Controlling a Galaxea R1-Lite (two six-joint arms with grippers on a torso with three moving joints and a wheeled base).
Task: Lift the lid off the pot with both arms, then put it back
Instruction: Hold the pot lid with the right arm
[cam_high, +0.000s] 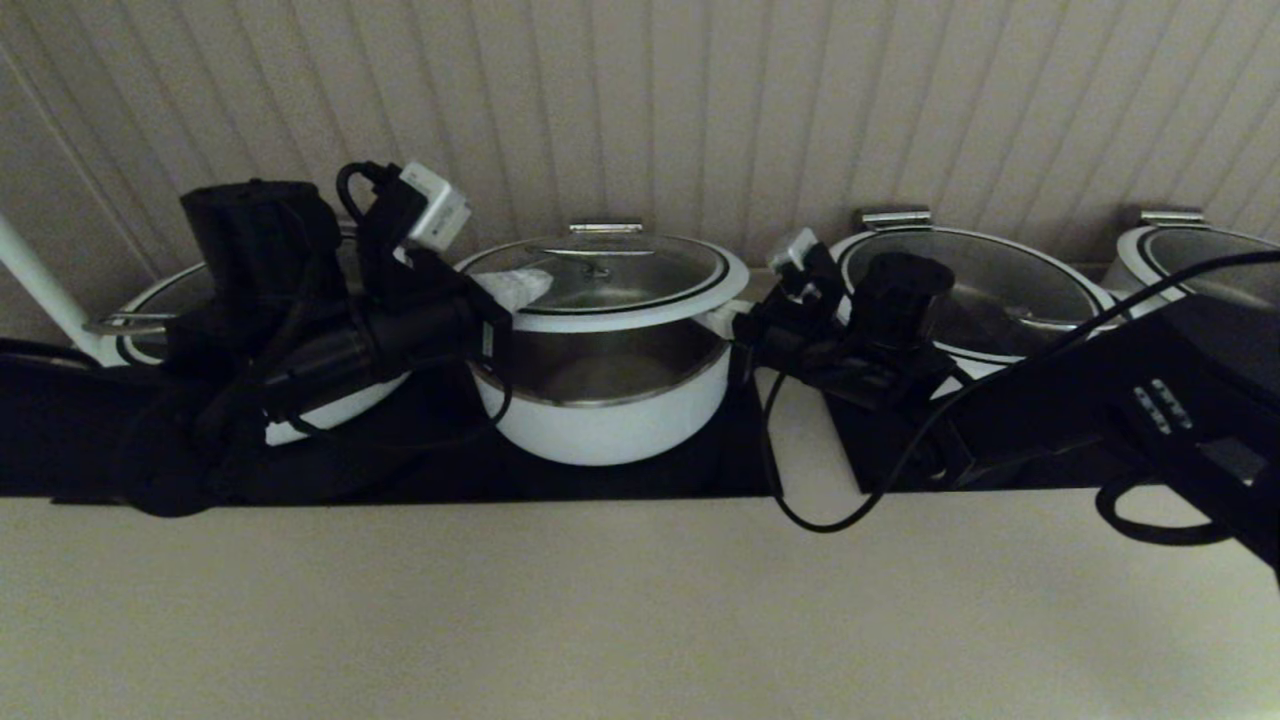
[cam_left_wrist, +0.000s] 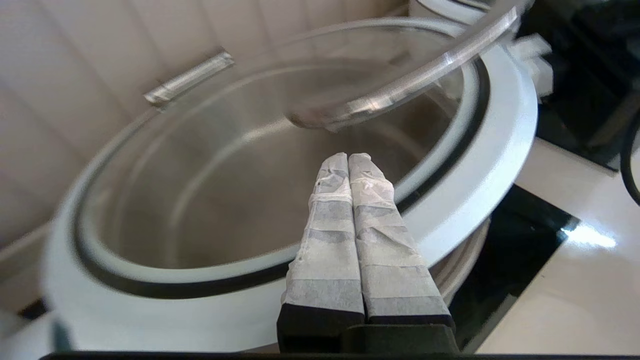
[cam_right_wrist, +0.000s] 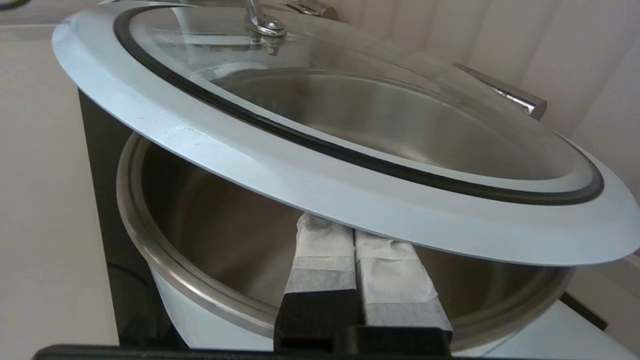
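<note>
The glass lid (cam_high: 612, 280), white-rimmed with a black ring and steel hook handle, is tilted over the open white pot (cam_high: 605, 400), its rim resting on the right gripper's fingers (cam_right_wrist: 360, 260).

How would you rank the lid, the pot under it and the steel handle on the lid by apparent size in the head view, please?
1. The lid and the pot: too alike in width to rank, and the lid is held above the pot.
2. The steel handle: clearly smallest.

Left gripper (cam_left_wrist: 348, 159) and right gripper (cam_right_wrist: 355, 235) reach inward from opposite sides; fingers pressed together.
</note>
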